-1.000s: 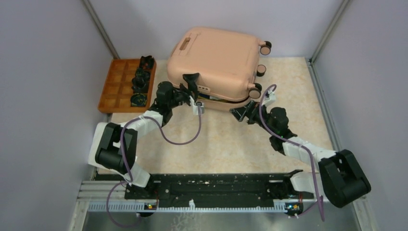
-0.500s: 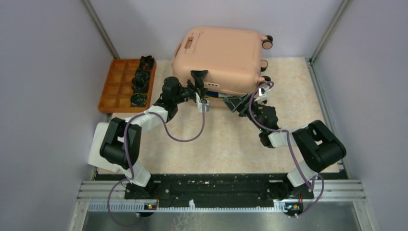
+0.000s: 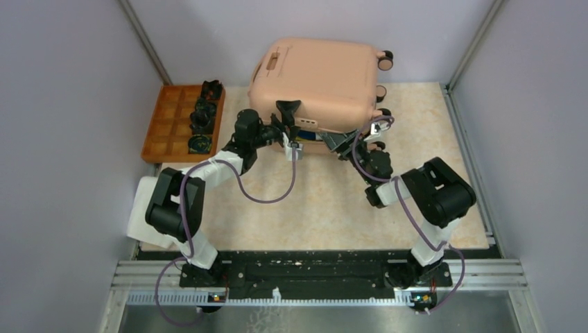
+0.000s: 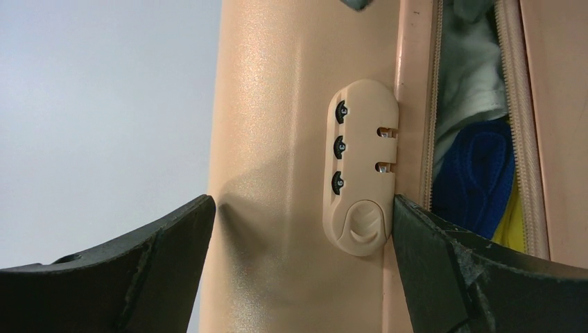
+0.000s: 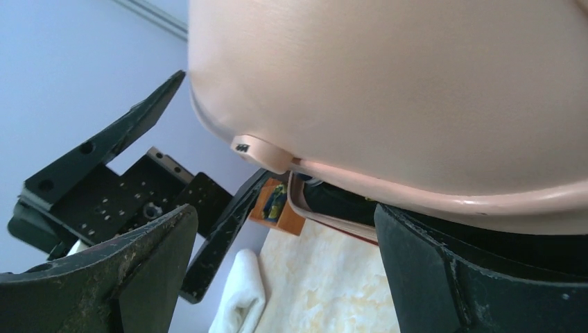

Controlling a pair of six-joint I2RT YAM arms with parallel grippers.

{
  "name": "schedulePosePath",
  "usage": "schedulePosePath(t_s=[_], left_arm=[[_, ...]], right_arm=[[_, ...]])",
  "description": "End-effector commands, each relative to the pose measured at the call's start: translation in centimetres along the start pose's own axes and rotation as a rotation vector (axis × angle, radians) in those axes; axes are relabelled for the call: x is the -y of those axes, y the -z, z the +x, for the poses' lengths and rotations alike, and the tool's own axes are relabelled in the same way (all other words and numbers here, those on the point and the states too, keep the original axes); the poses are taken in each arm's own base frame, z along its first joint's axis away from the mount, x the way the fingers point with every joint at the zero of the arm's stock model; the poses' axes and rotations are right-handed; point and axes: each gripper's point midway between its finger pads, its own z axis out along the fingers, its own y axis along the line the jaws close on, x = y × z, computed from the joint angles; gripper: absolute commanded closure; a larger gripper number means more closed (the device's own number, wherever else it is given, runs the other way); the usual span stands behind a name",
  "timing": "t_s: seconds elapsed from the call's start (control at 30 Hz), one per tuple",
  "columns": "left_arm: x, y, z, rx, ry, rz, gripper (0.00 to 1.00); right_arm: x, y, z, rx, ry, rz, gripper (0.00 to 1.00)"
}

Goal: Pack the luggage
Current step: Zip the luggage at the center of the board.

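The peach-pink luggage (image 3: 315, 80) lies at the back of the table with its lid held slightly ajar along the front. My left gripper (image 3: 288, 123) is open, its fingers (image 4: 145, 267) on either side of the lid's front rim, right by the combination lock (image 4: 360, 166). White, blue and yellow clothes (image 4: 478, 180) show in the gap. My right gripper (image 3: 344, 143) is open too, with one finger (image 5: 451, 277) under the lid's edge (image 5: 416, 90) near the front right corner. Neither gripper (image 4: 301, 232) (image 5: 284, 239) holds anything.
An orange compartmented tray (image 3: 165, 128) with several black items (image 3: 201, 114) stands left of the luggage. Grey walls close in on both sides and behind. The luggage wheels (image 3: 383, 60) point right. The marbled tabletop (image 3: 319, 208) stretches in front.
The luggage lid has risen and the case has shifted back a little. My right arm has folded inward, its elbow swinging left, with the gripper moving under the lid. The left gripper edged up with the rim.
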Motion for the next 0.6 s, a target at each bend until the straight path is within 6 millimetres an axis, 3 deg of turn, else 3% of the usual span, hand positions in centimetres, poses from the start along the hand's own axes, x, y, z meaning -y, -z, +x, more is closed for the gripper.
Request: schedulePosePath(t_s=[0.0,0.1,0.23,0.37,0.57], left_arm=[[-21.7,6.7,0.0,-0.223,-0.508,-0.583,0.01],[-22.1,6.8,0.0,-0.227,-0.509,-0.587,0.01],[-21.7,6.9,0.0,-0.229,-0.503,-0.58,0.01],[-21.3,7.1,0.2,-0.242,-0.492,-0.576,0.01],[-20.3,8.4,-0.5,-0.23,-0.403,-0.553,0.01]], right_arm=[[-1.3,-1.3,-0.7,0.074,-0.031,-0.069,0.01],[-1.0,-1.6,-0.5,0.094,-0.045,-0.069,0.01],[-1.4,-2.1,-1.8,0.189,-0.034,-0.098,0.01],[-1.8,-4.0,-2.0,0.236,-0.07,-0.139,0.01],[-5.2,-6.2,-0.8,0.233,-0.077,-0.249,0.01]])
